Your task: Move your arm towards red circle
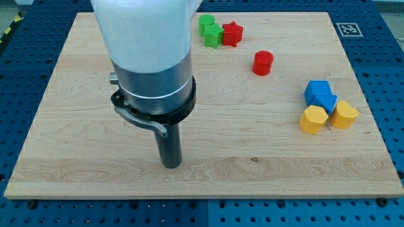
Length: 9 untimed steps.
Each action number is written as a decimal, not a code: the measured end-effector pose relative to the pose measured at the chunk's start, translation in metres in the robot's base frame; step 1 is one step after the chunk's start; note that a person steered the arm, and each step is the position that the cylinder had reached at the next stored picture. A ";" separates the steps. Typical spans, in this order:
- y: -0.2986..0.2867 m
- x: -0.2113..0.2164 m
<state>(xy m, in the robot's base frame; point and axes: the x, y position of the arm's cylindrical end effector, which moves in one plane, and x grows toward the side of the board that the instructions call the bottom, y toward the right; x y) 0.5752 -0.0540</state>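
Observation:
The red circle (263, 63) is a short red cylinder standing alone on the wooden board (76, 126), right of centre toward the view's top. My arm comes down from the view's top left as a white and grey body ending in a dark rod. My tip (171, 165) rests on the board at lower centre, well to the left of and below the red circle. It touches no block.
A red star (232, 33) sits beside two green blocks (211, 30) at the top centre. Two blue blocks (320, 96) and two yellow blocks (328, 117) cluster at the right. A printed marker (348, 29) is at the board's top right corner.

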 end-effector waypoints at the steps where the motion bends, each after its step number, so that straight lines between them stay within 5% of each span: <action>1: 0.001 0.001; 7: 0.014 0.009; 9: 0.070 -0.031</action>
<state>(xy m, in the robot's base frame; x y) 0.5440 0.0156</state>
